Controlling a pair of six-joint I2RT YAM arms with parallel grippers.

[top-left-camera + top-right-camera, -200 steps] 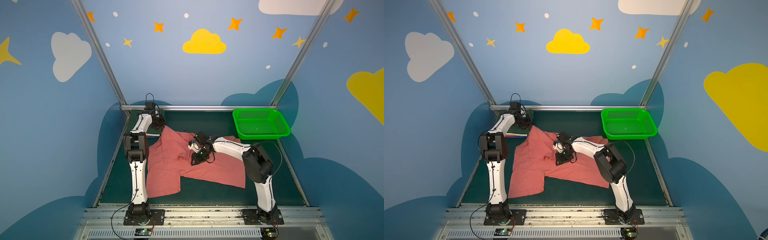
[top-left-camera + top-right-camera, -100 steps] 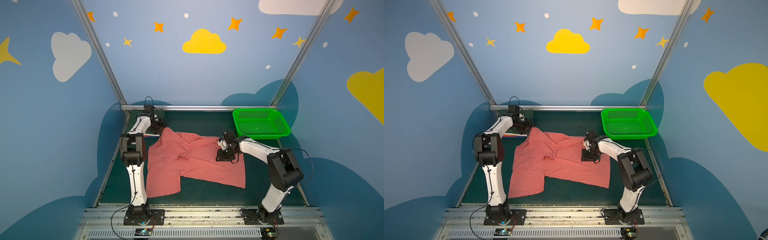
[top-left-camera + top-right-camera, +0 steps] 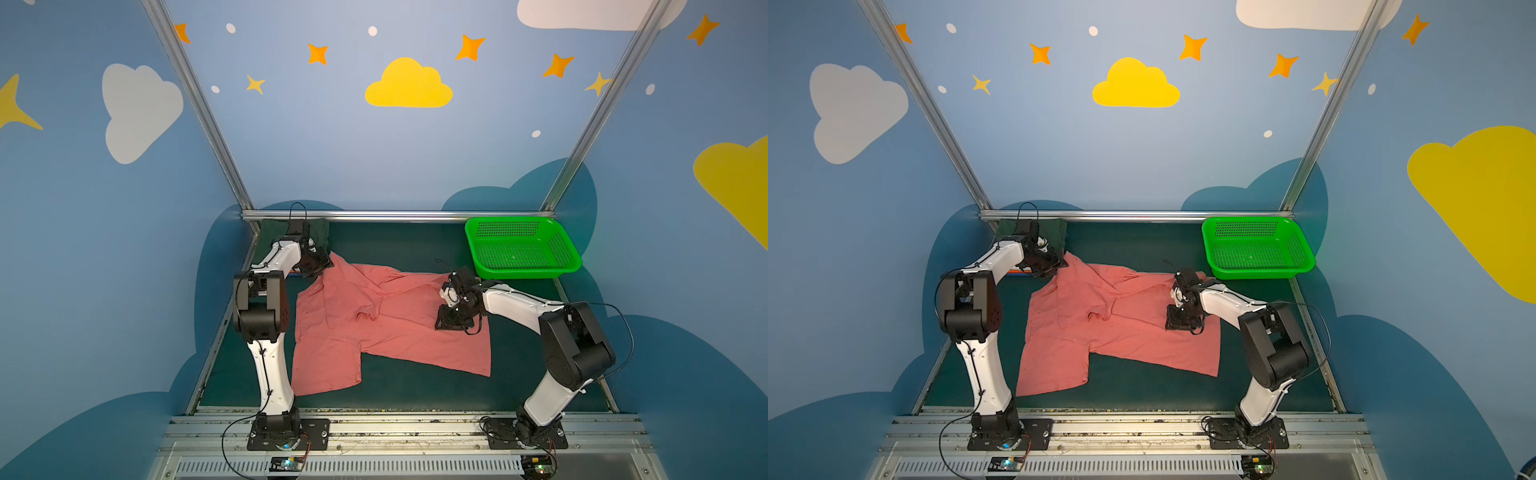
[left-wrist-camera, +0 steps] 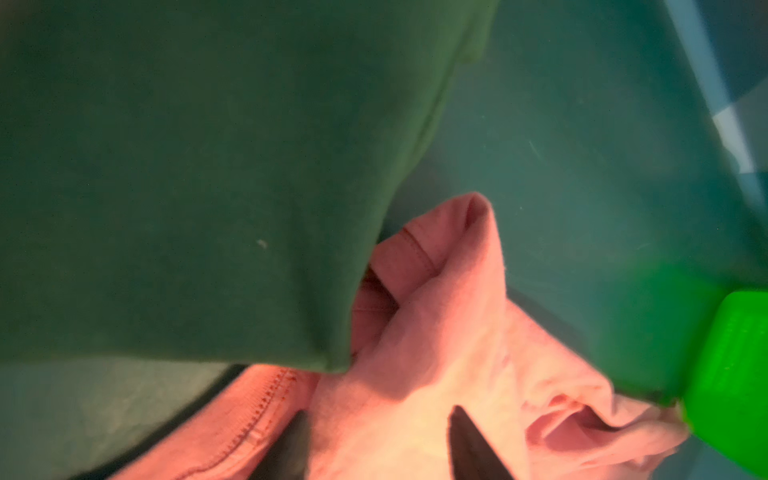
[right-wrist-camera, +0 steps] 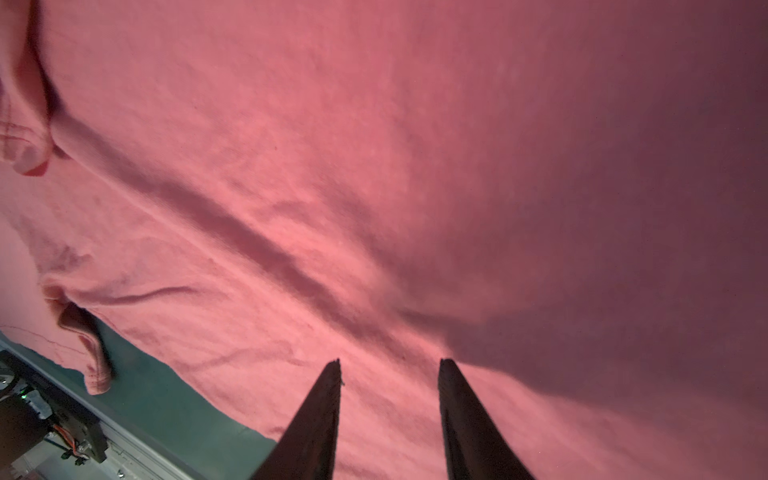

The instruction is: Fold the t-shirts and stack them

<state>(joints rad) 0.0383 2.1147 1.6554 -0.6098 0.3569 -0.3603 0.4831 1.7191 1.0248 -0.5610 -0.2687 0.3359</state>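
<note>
A salmon-pink t-shirt [image 3: 386, 328] [image 3: 1121, 332] lies spread and creased on the dark green table. My left gripper [image 3: 322, 266] [image 3: 1057, 266] is low over the shirt's far left corner. In the left wrist view its fingers stand apart with pink cloth [image 4: 415, 353] bunched between them [image 4: 379, 411]. A folded dark green t-shirt [image 3: 318, 232] [image 4: 187, 166] lies just behind it in the back left corner. My right gripper [image 3: 451, 322] [image 5: 390, 365] is open, fingertips down on the shirt's right half, holding nothing.
A green perforated basket [image 3: 523, 272] [image 3: 1258, 272] stands at the back right, just beyond the right arm. A metal rail [image 3: 395, 215] bounds the table at the back and blue walls close both sides.
My right gripper slid from the middle of the pink shirt to its right half, and that side now lies flatter. My left gripper stayed at the far corner and its jaws parted.
</note>
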